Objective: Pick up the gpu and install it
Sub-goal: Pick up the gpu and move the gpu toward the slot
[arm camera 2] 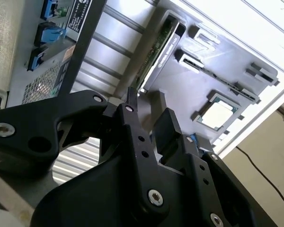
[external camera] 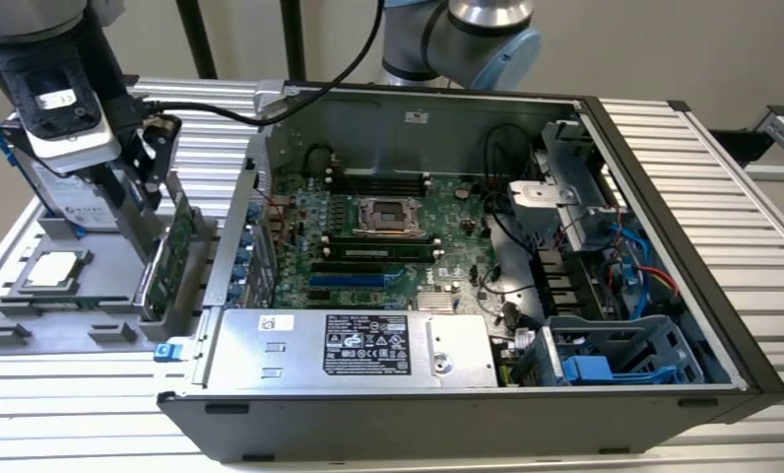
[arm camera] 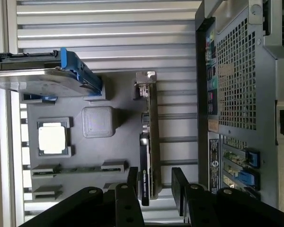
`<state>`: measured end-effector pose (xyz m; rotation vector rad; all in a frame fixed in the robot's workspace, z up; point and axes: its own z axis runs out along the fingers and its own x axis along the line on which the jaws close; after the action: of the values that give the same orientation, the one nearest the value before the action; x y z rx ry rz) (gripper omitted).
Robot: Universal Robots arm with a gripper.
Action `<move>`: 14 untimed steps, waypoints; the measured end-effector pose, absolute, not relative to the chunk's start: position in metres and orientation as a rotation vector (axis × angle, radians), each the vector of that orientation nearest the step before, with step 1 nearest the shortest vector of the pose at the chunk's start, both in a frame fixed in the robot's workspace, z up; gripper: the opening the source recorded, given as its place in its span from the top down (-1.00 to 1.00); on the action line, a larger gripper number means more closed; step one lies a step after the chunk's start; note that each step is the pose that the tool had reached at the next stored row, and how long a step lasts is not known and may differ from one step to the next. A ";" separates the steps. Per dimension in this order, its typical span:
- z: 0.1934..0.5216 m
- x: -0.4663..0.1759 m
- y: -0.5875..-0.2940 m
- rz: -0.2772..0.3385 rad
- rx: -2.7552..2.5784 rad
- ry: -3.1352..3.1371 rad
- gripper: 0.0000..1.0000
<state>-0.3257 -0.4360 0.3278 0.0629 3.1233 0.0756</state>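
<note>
The gpu [external camera: 168, 261] stands on its long edge in a slot of the grey parts tray [external camera: 50, 330], just outside the open computer case on the exterior view's left. Its green board and silver end bracket show in the first wrist view [arm camera: 151, 137], and it runs away from the fingers in the second wrist view [arm camera 2: 157, 47]. My gripper [external camera: 140, 232] is down over one end of the card. The black fingers [arm camera: 180, 189] straddle that end, open, with a gap beside the card [arm camera 2: 146, 111].
The tray also holds a processor chip [arm camera: 52, 138] and a silver hard drive with a blue tab [arm camera: 42, 78]. The open case [external camera: 655, 325] lies on the slatted table, showing the motherboard [external camera: 379, 236], blue expansion slots [external camera: 346, 279] and the power supply [external camera: 353, 350].
</note>
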 end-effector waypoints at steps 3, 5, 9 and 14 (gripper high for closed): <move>0.326 -0.327 -0.437 0.076 0.055 3.124 -1.00; 0.324 -0.327 -0.437 0.076 0.051 3.124 -1.00; 0.321 -0.328 -0.437 0.076 0.045 3.124 -1.00; 0.317 -0.328 -0.437 0.076 0.036 3.124 -1.00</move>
<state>-0.3284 -0.4371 0.3172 0.0364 3.1242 0.0758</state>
